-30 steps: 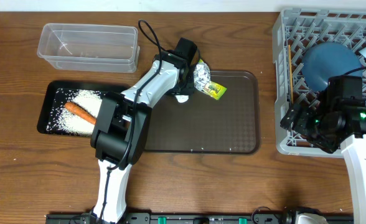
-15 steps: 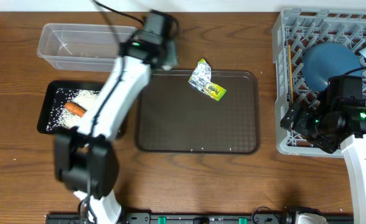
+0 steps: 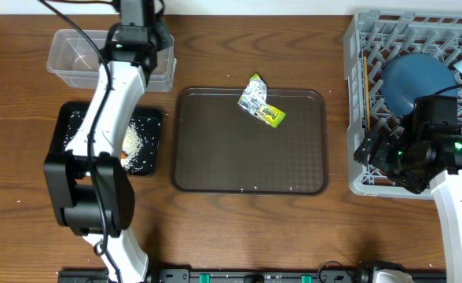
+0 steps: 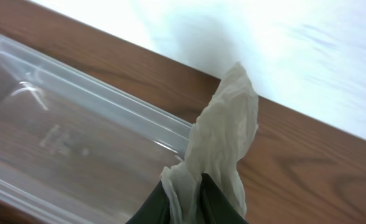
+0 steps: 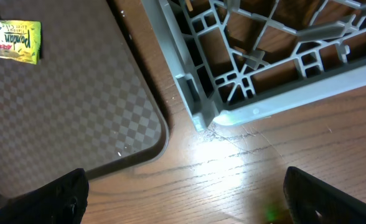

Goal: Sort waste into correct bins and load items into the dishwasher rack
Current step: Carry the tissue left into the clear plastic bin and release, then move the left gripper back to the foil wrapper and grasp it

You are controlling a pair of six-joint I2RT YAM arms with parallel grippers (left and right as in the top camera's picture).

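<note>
The left pincer [image 4: 186, 200] was closed on the tissue [image 4: 223, 143], nipping it by its lower end so that most of the paper stood free above the fingers. In the overhead view the arm's head sat over the right end of the clear tub [image 3: 74, 59], at the upper left of the frame. From the wrist view I could not tell whether the tissue hung fully inside the rim or just past the tub's corner.

I judged the tissue to be nearly weightless, soft and limp. It needs no squeeze to speak of, but it might cling to the fingers when let go, so I would want it well over the tub first.

The right pincer [image 5: 192, 205] was spread wide and held nothing, well above the tabletop [image 5: 258, 168] by the corner of the rack [image 5: 195, 99], at the right of the overhead frame.

The wrapper [image 3: 261, 104] lay on the brown tray [image 3: 215, 157], in its upper middle. It looked light, crinkly and slick, and lay rather flat. I reckoned the bunched silver end gave more to bite on than the flat yellow-green end.

Rice [image 3: 133, 141] lay in the black tray [image 3: 66, 126], at centre left. The plate [image 3: 416, 79] and chopsticks [image 3: 365, 86] sat in the rack
</note>
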